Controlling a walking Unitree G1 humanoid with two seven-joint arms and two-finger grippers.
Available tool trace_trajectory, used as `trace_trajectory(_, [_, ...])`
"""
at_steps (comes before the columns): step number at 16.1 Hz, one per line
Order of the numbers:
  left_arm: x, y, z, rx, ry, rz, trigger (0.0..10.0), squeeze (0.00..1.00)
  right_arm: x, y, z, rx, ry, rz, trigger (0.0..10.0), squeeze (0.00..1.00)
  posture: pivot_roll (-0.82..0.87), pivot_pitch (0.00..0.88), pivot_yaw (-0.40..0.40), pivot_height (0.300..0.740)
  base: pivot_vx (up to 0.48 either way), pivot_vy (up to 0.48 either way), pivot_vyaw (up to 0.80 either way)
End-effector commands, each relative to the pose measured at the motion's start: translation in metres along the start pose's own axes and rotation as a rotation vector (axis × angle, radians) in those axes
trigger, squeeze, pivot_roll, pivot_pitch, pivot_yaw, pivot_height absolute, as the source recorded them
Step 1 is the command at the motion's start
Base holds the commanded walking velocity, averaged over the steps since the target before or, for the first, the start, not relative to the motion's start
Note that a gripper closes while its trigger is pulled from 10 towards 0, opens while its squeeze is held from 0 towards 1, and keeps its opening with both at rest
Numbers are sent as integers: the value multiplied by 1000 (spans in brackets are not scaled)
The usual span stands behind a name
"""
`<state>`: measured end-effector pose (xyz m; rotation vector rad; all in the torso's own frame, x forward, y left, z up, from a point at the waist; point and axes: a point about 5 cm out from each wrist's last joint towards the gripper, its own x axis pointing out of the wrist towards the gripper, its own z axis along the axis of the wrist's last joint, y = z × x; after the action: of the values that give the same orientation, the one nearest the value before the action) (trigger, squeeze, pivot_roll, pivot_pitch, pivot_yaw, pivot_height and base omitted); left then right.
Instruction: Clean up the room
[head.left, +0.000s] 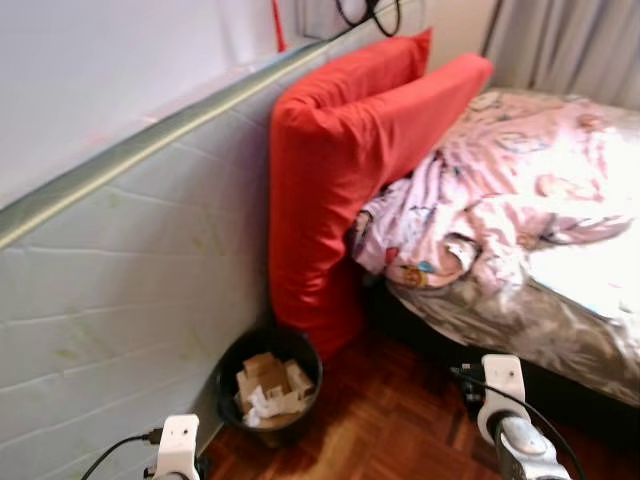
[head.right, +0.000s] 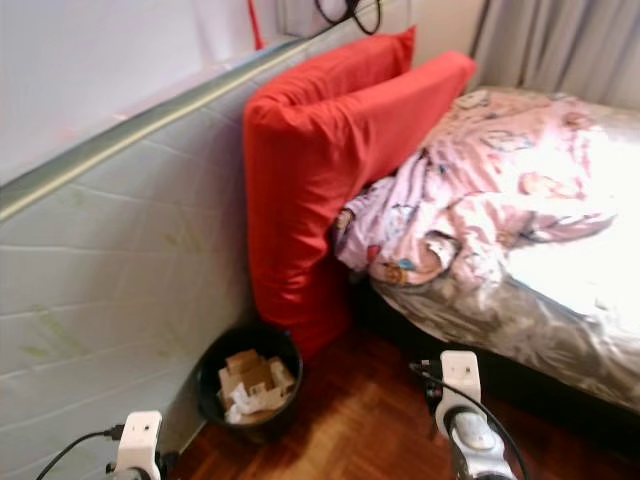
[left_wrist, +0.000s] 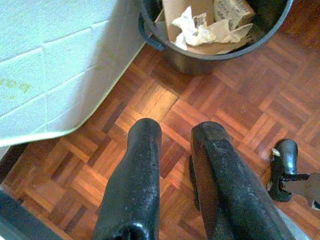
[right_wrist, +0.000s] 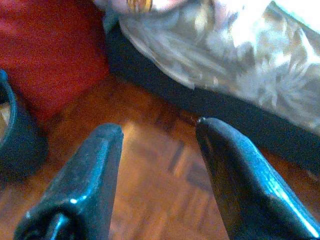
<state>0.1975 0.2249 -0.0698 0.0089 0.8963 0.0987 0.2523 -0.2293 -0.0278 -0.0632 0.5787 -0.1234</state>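
Looking down, you see the black bin (head.left: 268, 385) of paper scraps (left_wrist: 200, 27) standing beside the red cushion (head.left: 350, 170), while left gripper (left_wrist: 172, 137) and right gripper (right_wrist: 160, 135) hang parted above the parquet floor (left_wrist: 150, 100).

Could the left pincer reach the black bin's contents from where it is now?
Probably yes. The left pincer is open above bare parquet floor, and the black bin stands just ahead with its top open, paper scraps exposed and nothing between them.

Silver arms (head.left: 522, 440), black fingers (left_wrist: 135, 185)
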Motion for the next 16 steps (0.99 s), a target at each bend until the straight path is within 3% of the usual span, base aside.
trace_trajectory(1, [-1,2,-2,26,12,8,10000,0,0,-1,7,27,-78,-29,10000,0,-46,0,50,740,0,0,0])
trace_trajectory(4, [0,2,-1,26,8,8,10000,0,-2,-1,12,37,-139,-40,10000,0,-59,0,46,740,0,0,0])
trace_trajectory(5, [0,2,-1,26,7,7,10000,0,1,-5,35,34,-259,-46,10000,0,-60,0,44,740,0,0,0])
trace_trajectory(6, [0,2,-1,23,6,8,10000,0,0,-10,77,40,-475,-62,10000,0,-60,0,44,740,0,0,0])
trace_trajectory(12, [0,2,0,14,-3,19,10000,0,-8,-24,138,71,-743,-126,10000,0,-94,0,35,740,0,0,0])
trace_trajectory(14, [0,2,0,11,-6,20,10000,0,-9,-22,138,-2,-744,-110,10000,0,-103,0,27,740,0,0,0])
trace_trajectory(16, [0,2,0,10,-7,21,10000,0,-4,-28,104,-19,-580,-129,10000,0,-106,0,28,740,0,0,0])
